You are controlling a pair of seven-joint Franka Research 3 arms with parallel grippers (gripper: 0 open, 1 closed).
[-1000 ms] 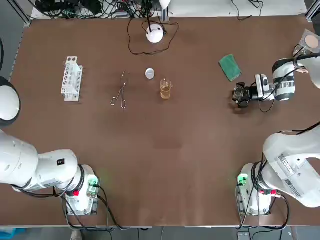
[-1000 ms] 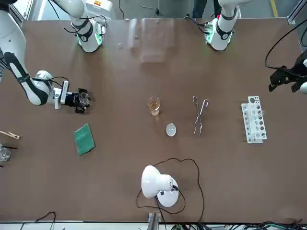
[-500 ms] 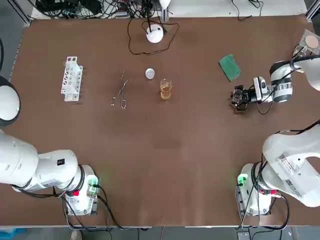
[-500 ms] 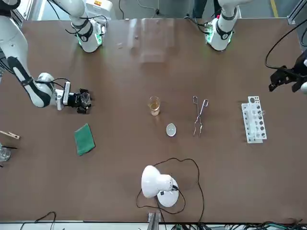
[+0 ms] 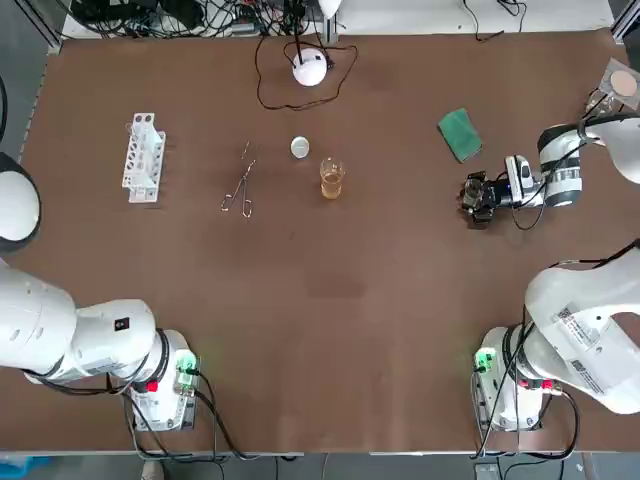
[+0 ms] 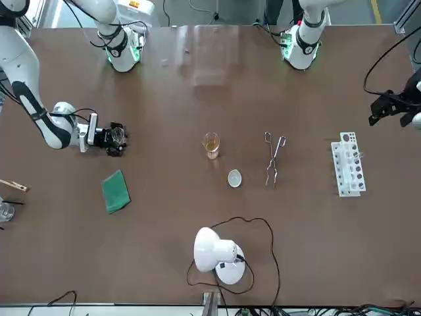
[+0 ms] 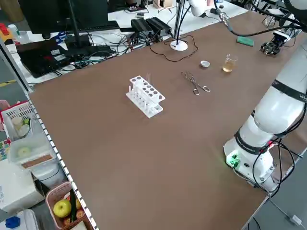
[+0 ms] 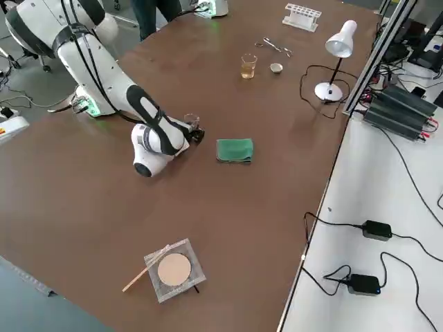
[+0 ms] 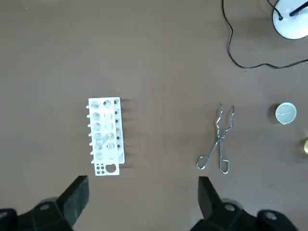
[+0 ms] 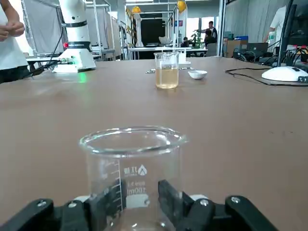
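My right gripper is low over the right side of the table, shut on an empty glass beaker. The beaker stands upright between the fingers, its printed scale facing the wrist camera. A folded green cloth lies just beyond the gripper. Farther along the table stands a small beaker of amber liquid. My left gripper hangs open high above the left side, over a white test tube rack and metal tongs.
A small white dish sits by the amber beaker. A white desk lamp with a looping cable stands at the far edge. A wire gauze square and a wooden clip lie at the right edge. A person stands beyond the table.
The right arm has shifted slightly toward the table's middle, carrying the empty beaker. The left arm and the other objects have not moved.
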